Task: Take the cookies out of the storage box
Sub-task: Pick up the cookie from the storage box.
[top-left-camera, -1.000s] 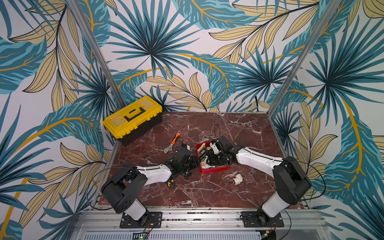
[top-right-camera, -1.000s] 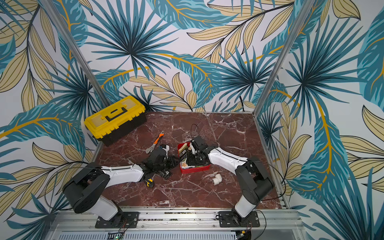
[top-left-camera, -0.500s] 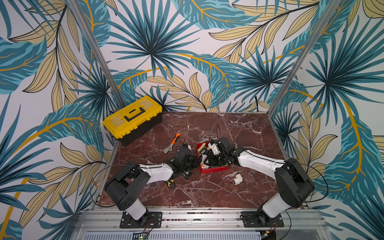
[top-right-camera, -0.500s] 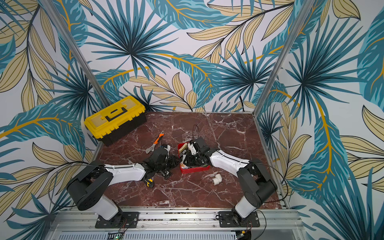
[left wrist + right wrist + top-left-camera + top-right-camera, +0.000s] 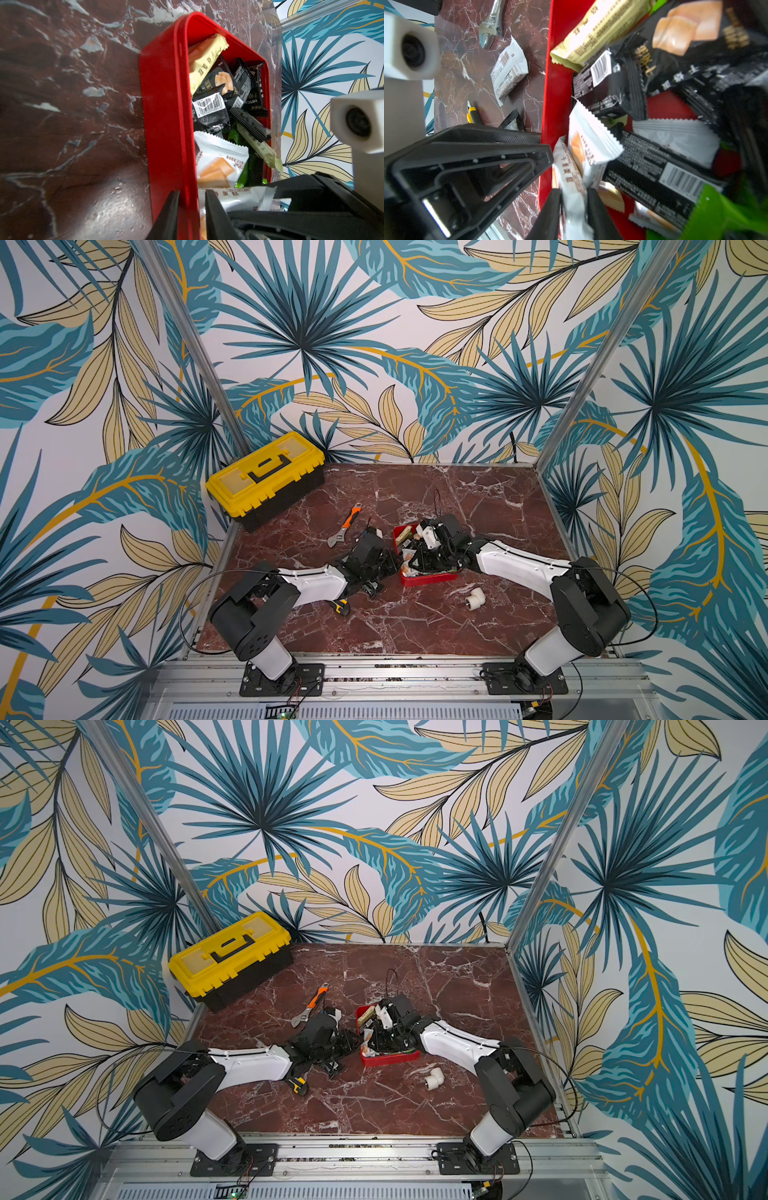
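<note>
Narrowed from a wider gap a second ago, the right claw now pinches a white packet on edge inside the box. Left claw is clamped on the box's side wall, one finger inside, one outside. Cookies in black, cream, white and green fill the box, mid-tabletop; a loose packet lies outside near a wrench
</note>
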Motion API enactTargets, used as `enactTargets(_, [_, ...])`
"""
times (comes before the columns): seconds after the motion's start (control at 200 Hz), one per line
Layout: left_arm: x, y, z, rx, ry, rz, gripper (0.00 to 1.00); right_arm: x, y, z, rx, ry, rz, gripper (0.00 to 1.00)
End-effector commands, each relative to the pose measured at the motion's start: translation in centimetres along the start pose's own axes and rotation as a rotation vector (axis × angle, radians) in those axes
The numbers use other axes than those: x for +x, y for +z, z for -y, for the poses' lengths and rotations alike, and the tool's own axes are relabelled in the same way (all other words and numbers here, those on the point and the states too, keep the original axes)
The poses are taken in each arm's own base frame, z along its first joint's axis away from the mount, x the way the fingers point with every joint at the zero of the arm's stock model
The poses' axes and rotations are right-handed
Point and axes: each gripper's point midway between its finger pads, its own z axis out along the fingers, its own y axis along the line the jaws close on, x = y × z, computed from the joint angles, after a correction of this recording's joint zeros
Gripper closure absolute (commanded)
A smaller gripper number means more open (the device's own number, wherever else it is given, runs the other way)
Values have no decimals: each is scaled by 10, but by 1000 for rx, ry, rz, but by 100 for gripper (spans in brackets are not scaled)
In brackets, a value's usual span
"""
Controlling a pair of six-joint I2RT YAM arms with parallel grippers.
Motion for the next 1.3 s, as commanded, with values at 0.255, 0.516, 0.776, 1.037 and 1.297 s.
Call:
enactTargets(0.255, [-23, -17, 33, 61, 32, 87, 66, 3, -20, 22, 92, 27, 21, 79])
enactTargets(0.516, [-32, -32, 34, 53, 25, 145, 66, -1, -29, 12, 44, 38, 30, 83])
enactTargets(0.776, [-53, -70, 11, -7, -77, 329, 65, -18, -52, -16, -51, 48, 85, 84])
enactTargets(1.037, [-61, -116, -31, -118, -199, 469, 65, -31, -49, -46, -178, 92, 99, 87])
enactTargets(1.297, [-57, -151, -59, -164, -247, 540, 65, -47, -12, -95, -225, 31, 84, 87])
